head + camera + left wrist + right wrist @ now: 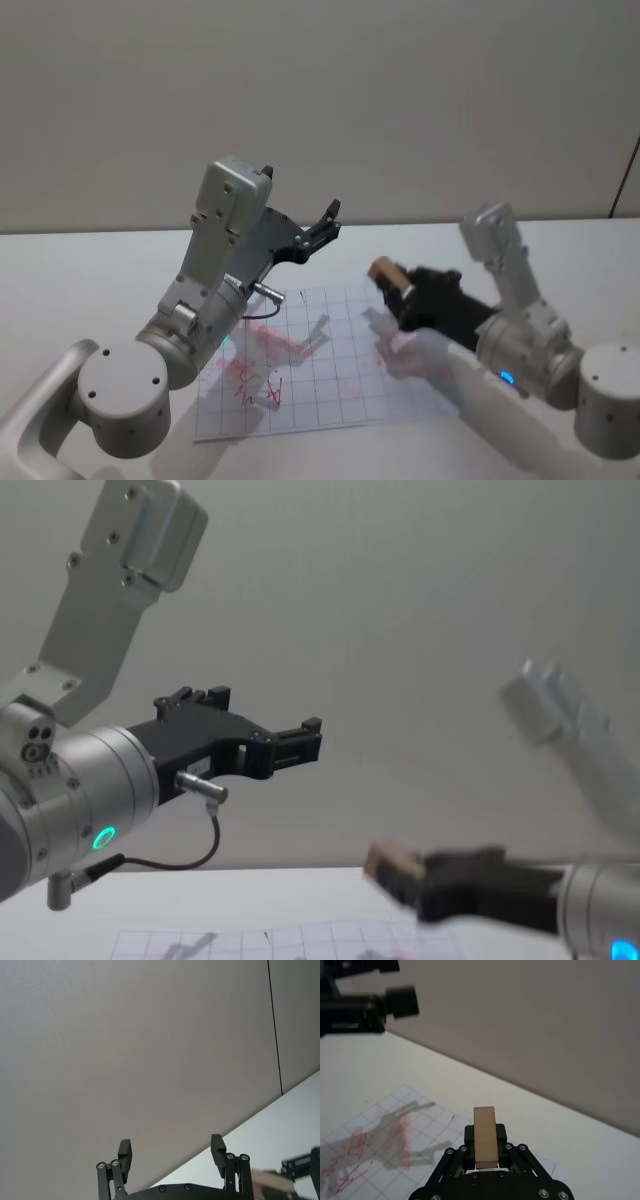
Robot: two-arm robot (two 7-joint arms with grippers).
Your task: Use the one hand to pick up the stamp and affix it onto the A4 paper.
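While right gripper (395, 288) clamps stamp (384, 270), above paper (330, 360) edge.

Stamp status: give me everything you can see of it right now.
The stamp is a small, plain tan block that looks like wood, rectangular with flat faces and no visible marking. It is clamped in the right tool, with one end sticking out past the fingertips. In the head view it hangs near the far right edge of the paper, apparently lifted off the sheet. Nothing else touches it.
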